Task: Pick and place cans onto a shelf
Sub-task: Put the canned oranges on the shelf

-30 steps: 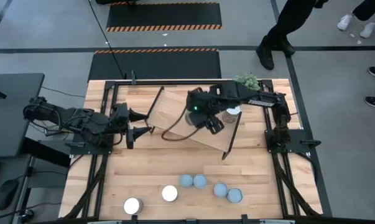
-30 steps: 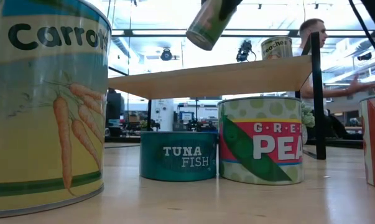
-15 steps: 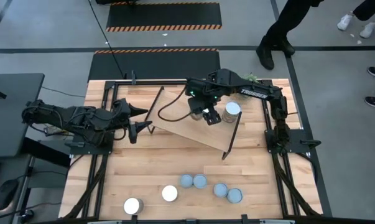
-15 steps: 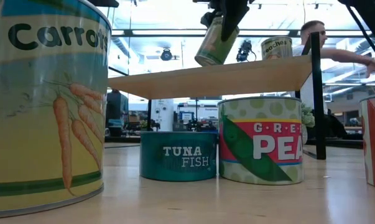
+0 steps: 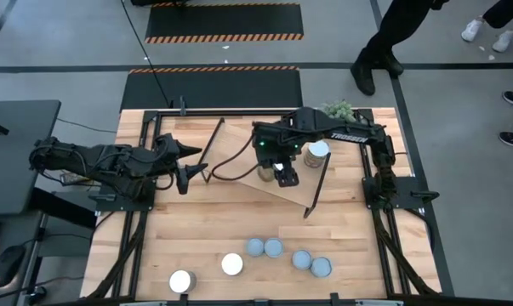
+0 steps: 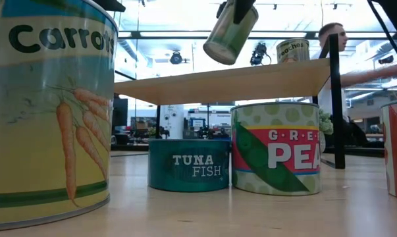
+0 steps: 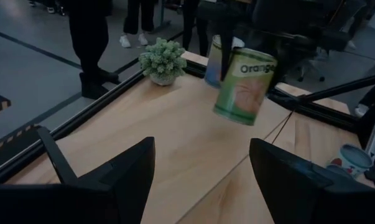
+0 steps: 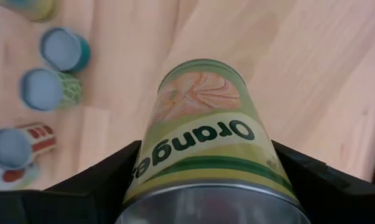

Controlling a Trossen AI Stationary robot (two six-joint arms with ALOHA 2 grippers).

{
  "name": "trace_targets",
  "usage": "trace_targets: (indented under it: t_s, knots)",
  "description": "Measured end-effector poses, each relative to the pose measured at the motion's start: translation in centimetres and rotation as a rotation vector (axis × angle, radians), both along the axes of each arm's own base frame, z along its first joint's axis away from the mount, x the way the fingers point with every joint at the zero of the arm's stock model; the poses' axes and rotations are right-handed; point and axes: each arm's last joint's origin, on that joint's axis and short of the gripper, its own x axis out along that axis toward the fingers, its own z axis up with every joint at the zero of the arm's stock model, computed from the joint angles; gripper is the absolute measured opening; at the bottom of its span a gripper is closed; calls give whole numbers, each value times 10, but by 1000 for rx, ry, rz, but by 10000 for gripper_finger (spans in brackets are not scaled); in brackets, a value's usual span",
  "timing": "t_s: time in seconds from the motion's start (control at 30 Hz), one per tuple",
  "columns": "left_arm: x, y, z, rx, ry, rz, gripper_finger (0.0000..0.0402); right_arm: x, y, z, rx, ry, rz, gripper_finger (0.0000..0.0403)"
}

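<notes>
The right gripper point(image 5: 282, 167) has its two dark fingers clamped on the sides of a green-and-yellow cylindrical can labelled "Orange" point(image 8: 203, 146), holding it tilted in the air above the light-wood rectangular shelf on thin black wire legs point(image 5: 239, 157), clear of the board in the low view point(image 6: 230, 33). At about two o'clock from this held can, a silver-topped can point(image 5: 319, 150) stands upright on the shelf near its far right corner, with a small green potted plant point(image 5: 339, 110) beyond it. The left gripper point(image 5: 190, 166) waits at nine o'clock, just off the shelf's left edge, its jaws spread wide with nothing between them. Toward six o'clock on the plank tabletop point(image 5: 213, 221) stand four pale blue-topped cans point(image 5: 274, 247) and two white-topped cans point(image 5: 231, 264).
</notes>
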Motion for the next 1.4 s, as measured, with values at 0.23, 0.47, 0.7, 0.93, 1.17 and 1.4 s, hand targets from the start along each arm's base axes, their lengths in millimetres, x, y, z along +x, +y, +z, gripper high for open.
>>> trace_targets:
  t_s: [0.23,0.47,0.7,0.93,1.17,1.4]
  knots:
    - [0,-1,-1,-7,8,-24,267,-25,7,12,26,-11,-43,314]
    - [0,-1,-1,-7,9,-24,267,-57,17,7,48,52,-91,314]
    - [0,-1,-1,-8,6,-24,267,-64,25,-19,50,163,-80,314]
    - [0,-1,0,-10,0,-23,267,-64,26,-34,46,222,-81,314]
    - [0,-1,0,-10,-1,-23,267,-64,26,-34,45,225,-77,330]
    - [0,-1,0,-10,-1,-24,267,-64,24,-34,21,221,-47,357]
